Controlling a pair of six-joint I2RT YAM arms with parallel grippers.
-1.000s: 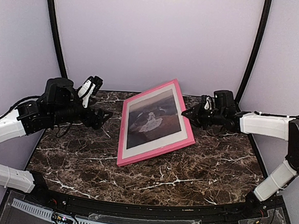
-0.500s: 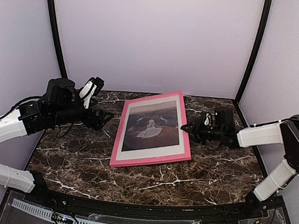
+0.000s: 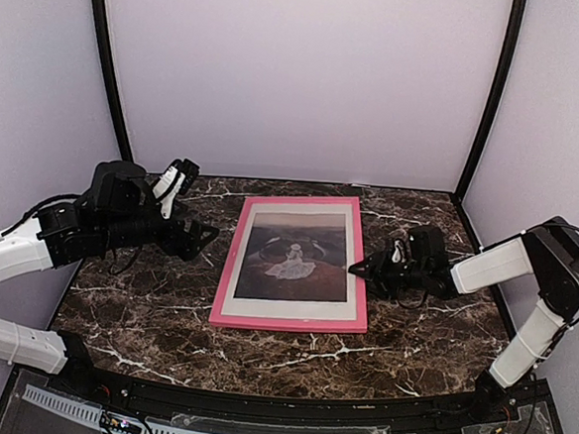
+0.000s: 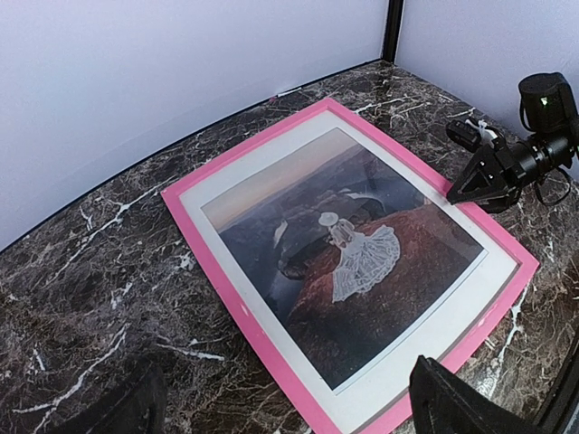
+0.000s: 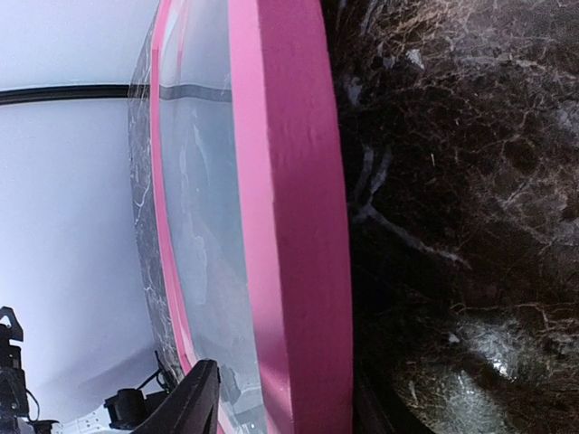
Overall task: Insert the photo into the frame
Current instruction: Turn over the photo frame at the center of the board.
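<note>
Dark brown marble-look table [image 3: 164,308] with white veins, pale lilac walls [image 3: 299,79] behind and at both sides, black posts [image 3: 109,75] in the far corners. Frame [image 3: 289,321] lay on the table with its right side still slightly raised, pink front face up, around mid-table and a bit toward the far side. Its long sides ran near to far, roughly square to the table edge.

Photo [image 3: 295,257] sat inside the frame, face up. It showed a dark scene with a small white-dressed figure at centre and a white border all round inside the pink. A glossy pane [image 5: 194,226] over it reflected the wall in the right wrist view.

Right fingers [image 3: 360,270] were low by the table at the frame's right edge, about halfway along it, tips pointing left. From the left wrist they looked like a black wedge with its tip right at the pink edge. In the right wrist view the pink edge filled the middle, and one dark fingertip showed at the bottom over the front face. The other finger was not clear, so I could not tell whether they gripped the frame or stood loose around its edge.

Left fingers [image 3: 201,233] were left of the frame's far-left part, near it but not touching, raised off the table and pointing right. They were spread wide with nothing between them; both tips showed at the bottom corners of the left wrist view, with the whole frame in sight beyond.
</note>
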